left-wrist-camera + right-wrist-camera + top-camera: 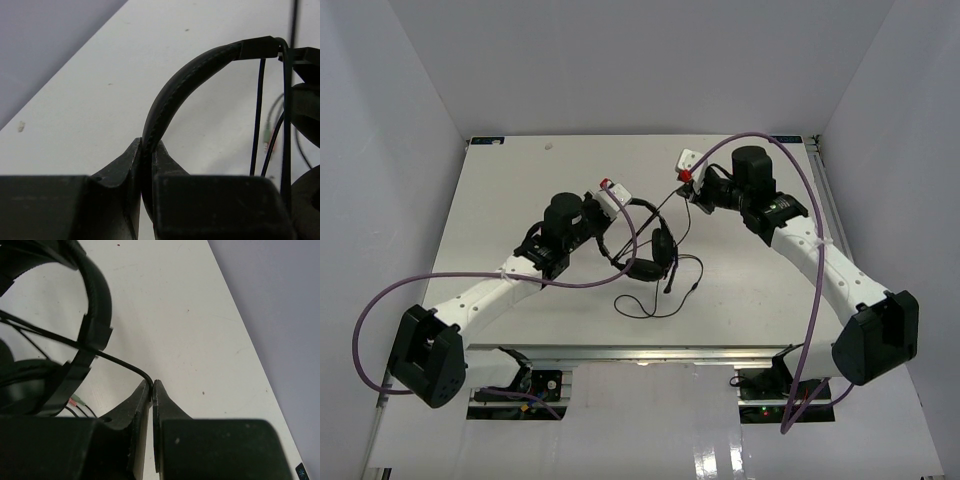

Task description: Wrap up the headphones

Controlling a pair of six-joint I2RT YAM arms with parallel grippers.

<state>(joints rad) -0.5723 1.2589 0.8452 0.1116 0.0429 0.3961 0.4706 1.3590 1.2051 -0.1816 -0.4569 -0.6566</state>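
Note:
The black headphones (650, 250) sit mid-table, ear cups near the centre, the headband arching left. My left gripper (612, 197) is shut on the headband (172, 95), seen pinched between the fingers in the left wrist view. My right gripper (686, 172) is shut on the thin dark cord (117, 361), which runs taut from the fingertips back to the headset (90, 305). The rest of the cord (655, 300) loops loosely on the table in front of the ear cups, and its small pink and green plugs (76, 402) lie near the ear cups.
Thick purple arm cables (560, 283) arc over both arms. The white table (520, 190) is walled by white panels on three sides. A gap with electronics lies along the near edge (650, 375).

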